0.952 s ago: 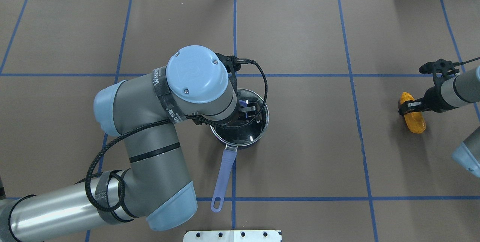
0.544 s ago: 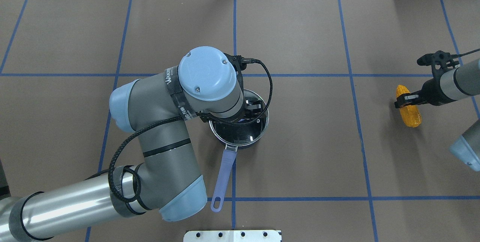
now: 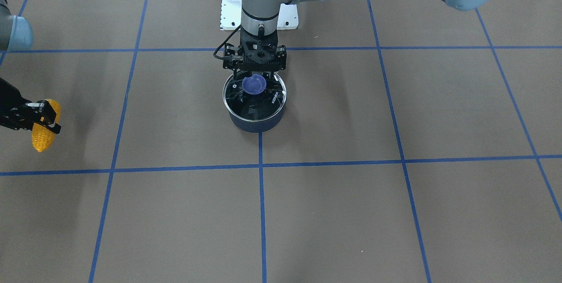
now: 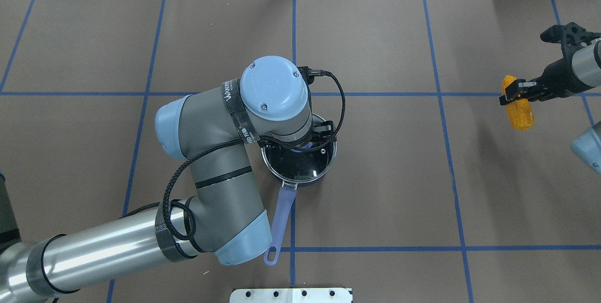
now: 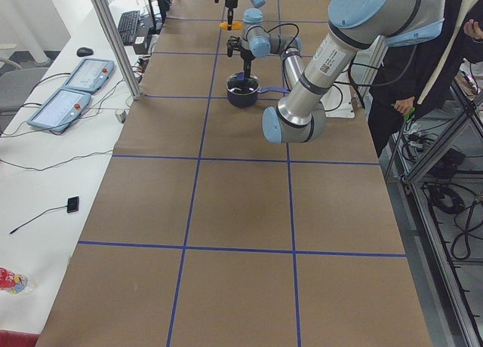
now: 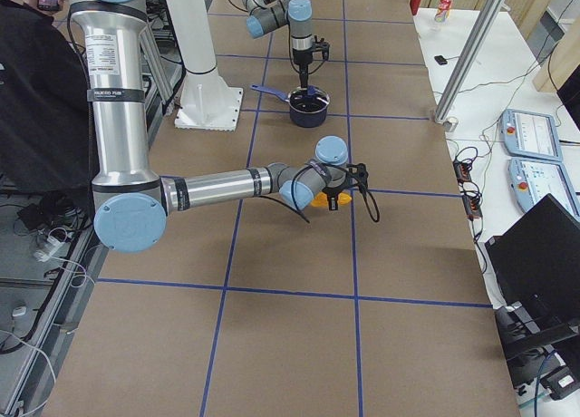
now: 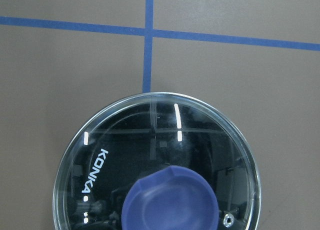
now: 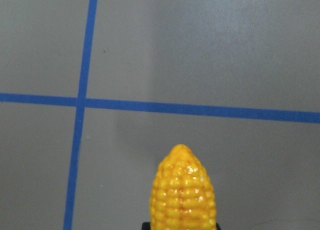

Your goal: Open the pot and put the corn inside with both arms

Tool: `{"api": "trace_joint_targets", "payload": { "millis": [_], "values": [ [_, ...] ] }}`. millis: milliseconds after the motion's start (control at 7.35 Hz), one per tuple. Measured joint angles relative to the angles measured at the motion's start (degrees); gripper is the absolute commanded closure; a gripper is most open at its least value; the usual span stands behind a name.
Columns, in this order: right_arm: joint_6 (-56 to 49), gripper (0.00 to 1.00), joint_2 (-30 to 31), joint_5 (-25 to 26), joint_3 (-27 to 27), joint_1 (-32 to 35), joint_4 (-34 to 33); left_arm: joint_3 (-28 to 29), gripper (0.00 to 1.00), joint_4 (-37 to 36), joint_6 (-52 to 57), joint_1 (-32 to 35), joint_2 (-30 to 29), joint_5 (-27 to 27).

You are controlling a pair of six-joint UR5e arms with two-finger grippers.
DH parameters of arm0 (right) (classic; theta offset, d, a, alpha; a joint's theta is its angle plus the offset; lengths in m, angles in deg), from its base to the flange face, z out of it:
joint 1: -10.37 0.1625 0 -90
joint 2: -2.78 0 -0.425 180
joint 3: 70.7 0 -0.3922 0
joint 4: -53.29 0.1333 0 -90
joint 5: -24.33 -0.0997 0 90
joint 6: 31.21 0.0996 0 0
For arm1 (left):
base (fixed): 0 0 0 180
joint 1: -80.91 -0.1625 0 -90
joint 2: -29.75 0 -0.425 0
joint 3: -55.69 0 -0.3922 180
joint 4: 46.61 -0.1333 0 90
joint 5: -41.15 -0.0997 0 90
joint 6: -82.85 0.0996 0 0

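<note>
The navy pot (image 3: 257, 121) stands mid-table with its lavender handle (image 4: 279, 218) pointing toward the robot. The clear glass lid (image 7: 160, 140) with its purple knob (image 3: 253, 84) sits on the pot. My left gripper (image 3: 254, 75) hangs straight down over the knob, jaws apart on either side of it. In the overhead view my wrist hides most of it. My right gripper (image 4: 515, 92) is shut on the orange-yellow corn (image 4: 517, 108) and holds it above the table, far to the right. The corn also shows in the front view (image 3: 43, 136) and the right wrist view (image 8: 184, 190).
Blue tape lines (image 4: 441, 105) divide the brown table cover. The robot's white base plate (image 3: 228, 6) lies behind the pot. Operator panels (image 5: 72, 90) and a person (image 5: 423, 68) are beside the table.
My left gripper has come down a little over the pot, closer to the knob. My right gripper has carried the corn forward, away from the robot.
</note>
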Motion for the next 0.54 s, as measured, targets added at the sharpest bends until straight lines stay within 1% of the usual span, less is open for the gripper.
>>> {"api": "trace_joint_targets", "payload": {
  "millis": [544],
  "values": [
    [-0.09, 0.88, -0.71, -0.57, 0.41, 0.90, -1.55, 3.13, 0.03, 0.38, 0.24, 0.30, -1.64, -0.70]
  ]
}}
